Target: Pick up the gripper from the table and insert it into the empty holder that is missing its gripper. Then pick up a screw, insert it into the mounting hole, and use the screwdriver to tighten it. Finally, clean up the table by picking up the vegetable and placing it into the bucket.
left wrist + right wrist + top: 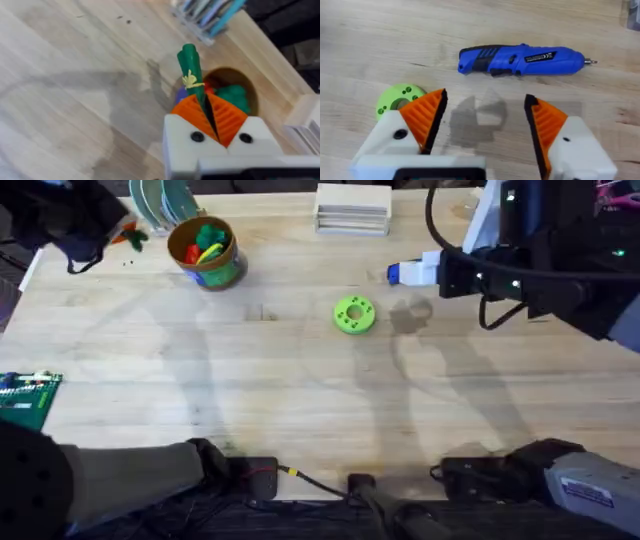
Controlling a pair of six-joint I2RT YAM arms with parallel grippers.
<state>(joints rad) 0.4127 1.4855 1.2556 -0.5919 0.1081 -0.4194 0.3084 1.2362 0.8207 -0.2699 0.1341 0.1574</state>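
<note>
My left gripper (207, 107) is shut on the dark green vegetable (190, 62), which sticks out past the orange pads. It hangs in the air at the far left of the table (128, 236), just left of the bucket (206, 250). The bucket's opening (234, 92), with toy vegetables inside, shows right behind the fingers. The blue screwdriver (520, 60) lies flat on the table. Above and a little short of it, my right gripper (485, 107) is open with nothing between its pads. The loose gripper, the holder and the screw are out of view.
A lime-green disc with holes (354, 314) lies mid-table, close to the right gripper's finger (395, 97). A white box (352, 208) sits at the far edge, stacked plates (160, 200) stand behind the bucket, and a green circuit board (25, 395) lies at the left edge.
</note>
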